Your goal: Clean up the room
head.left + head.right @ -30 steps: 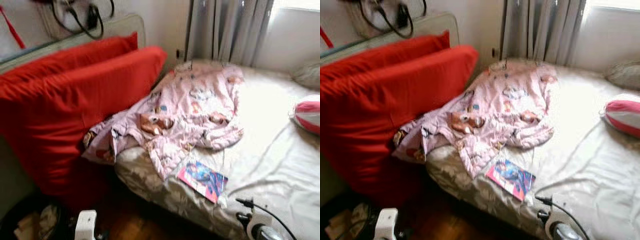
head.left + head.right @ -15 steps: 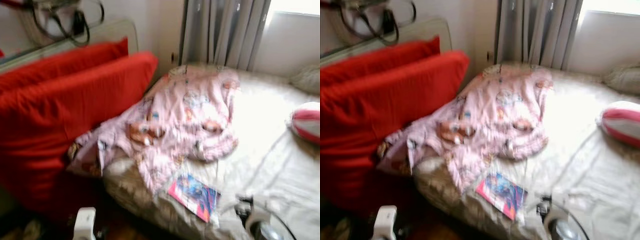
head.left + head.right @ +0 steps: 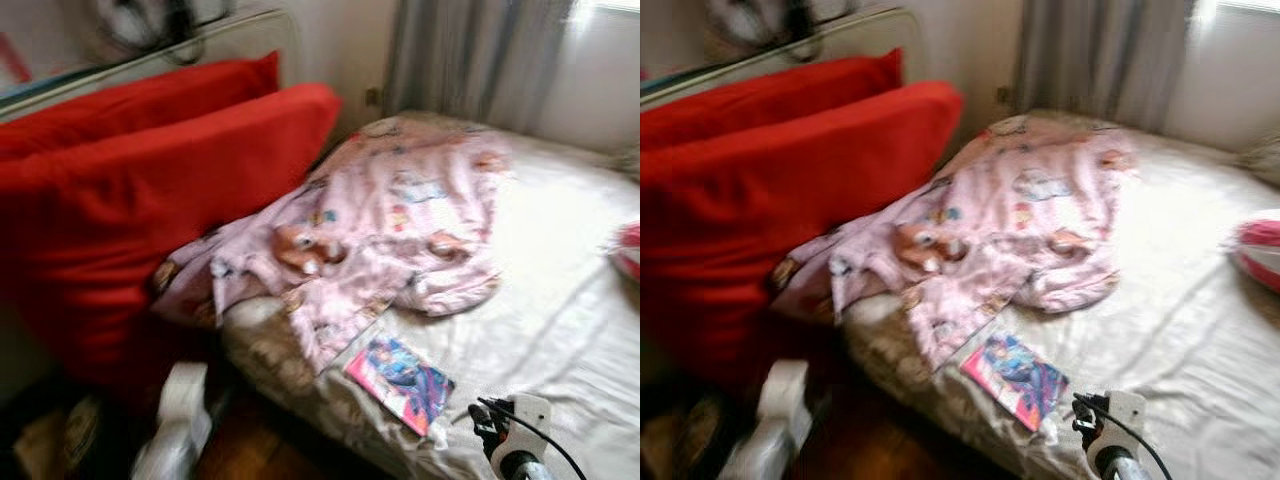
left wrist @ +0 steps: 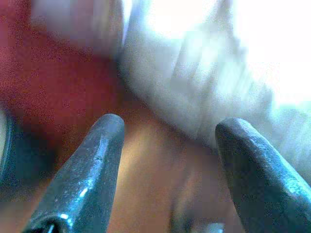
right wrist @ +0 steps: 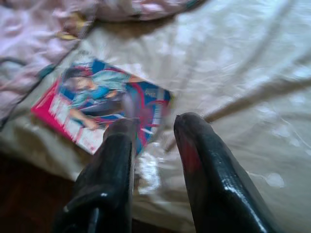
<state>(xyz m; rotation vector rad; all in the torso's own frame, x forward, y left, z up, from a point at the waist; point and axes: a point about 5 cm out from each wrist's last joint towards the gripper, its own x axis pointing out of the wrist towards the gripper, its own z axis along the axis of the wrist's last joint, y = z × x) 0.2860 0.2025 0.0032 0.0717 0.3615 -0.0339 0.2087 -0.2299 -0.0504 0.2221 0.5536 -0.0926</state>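
Looks like the approach stage of the tidy-up: nothing grasped yet, just lining up on the bed (image 3: 560, 300).

Right end effector (image 5: 154, 127) parked low at the near edge of the mattress, fingers released with a narrow gap between them and nothing in it. Just ahead of the fingertips, flat on the cream sheet: a glossy book (image 5: 102, 114) with a pink and blue cover, near but not touching. Further ahead, a rumpled pink printed blanket (image 3: 390, 225) draped over the bed corner and spilling toward the big red cushions (image 3: 150, 200) off to the left side.

Left end effector (image 4: 165, 131) held well above the floor beside the bed, fingers spread wide, empty; view too blurry to make out much beyond red fabric and pale bedding.

Best guess for the next move: reach a bit forward with the right one and get a finger under the book's edge. Tricky part: thin, flat, and on soft sheet, so probably needs a shallow angle or a slide toward the mattress edge first.
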